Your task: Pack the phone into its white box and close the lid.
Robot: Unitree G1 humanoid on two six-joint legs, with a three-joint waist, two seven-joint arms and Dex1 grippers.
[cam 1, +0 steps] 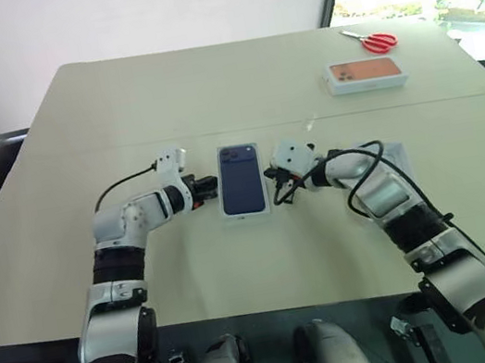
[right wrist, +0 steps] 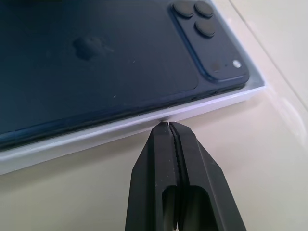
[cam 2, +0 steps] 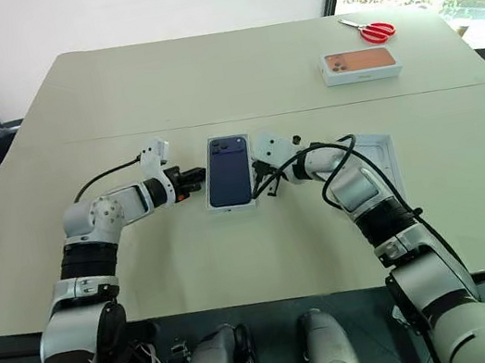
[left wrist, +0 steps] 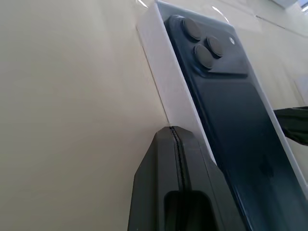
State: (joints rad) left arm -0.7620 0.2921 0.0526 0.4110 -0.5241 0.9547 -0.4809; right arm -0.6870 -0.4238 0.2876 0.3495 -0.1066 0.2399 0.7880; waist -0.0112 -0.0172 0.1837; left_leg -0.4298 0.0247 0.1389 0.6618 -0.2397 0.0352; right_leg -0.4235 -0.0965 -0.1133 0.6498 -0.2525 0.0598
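The phone (cam 1: 241,179) lies camera-side up in the white box (left wrist: 166,79) at the middle of the table (cam 1: 207,84), with the two grippers flanking its long sides. The left gripper (cam 1: 208,186) has its fingers pressed together, tips at the box's left wall; the left wrist view shows the closed pair meeting that white wall, holding nothing. The right gripper (cam 1: 271,174) is likewise closed and empty, and its wrist view shows the tips touching the box's right rim (right wrist: 144,125) (a detail too small to tell from the head views). The head views add what the wrist views miss: an orange-printed box (cam 1: 365,73) and red scissors (cam 1: 373,41) close together at the far right, and a flat white piece (cam 2: 387,156) lying under the right forearm.
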